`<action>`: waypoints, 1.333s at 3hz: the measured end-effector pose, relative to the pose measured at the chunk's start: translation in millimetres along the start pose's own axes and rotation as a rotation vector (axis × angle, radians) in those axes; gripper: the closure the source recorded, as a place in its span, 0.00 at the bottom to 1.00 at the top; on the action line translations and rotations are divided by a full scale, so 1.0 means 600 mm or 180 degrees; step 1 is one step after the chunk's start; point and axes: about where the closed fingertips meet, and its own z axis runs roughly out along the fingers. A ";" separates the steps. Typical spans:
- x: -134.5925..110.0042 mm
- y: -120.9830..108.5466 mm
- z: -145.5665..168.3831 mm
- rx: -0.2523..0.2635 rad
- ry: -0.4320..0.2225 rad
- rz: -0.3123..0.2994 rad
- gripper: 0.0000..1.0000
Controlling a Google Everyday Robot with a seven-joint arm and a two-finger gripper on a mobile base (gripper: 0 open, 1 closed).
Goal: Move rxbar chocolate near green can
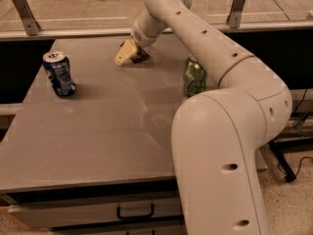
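The rxbar chocolate (140,57) is a small dark bar lying on the grey table (98,126) near its far edge. My gripper (128,53) is right at the bar's left side, its tan fingers (125,52) down by the table top and over part of the bar. The green can (194,77) stands upright to the right of the bar, about a can's height away, partly hidden behind my arm.
A blue can (58,74) with white print stands upright at the table's left side. My white arm (220,131) fills the right of the view and covers the table's right part. A rail with glass runs behind the far edge. A drawer handle (135,212) sits below the front edge.
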 end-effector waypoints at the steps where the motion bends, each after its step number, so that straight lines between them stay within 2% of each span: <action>1: 0.017 -0.012 0.013 -0.0024 -0.0011 0.0244 0.38; 3: 0.006 -0.013 -0.002 -0.0024 -0.0012 0.0244 0.83; 4: 0.003 -0.013 -0.005 -0.0024 -0.0013 0.0242 1.00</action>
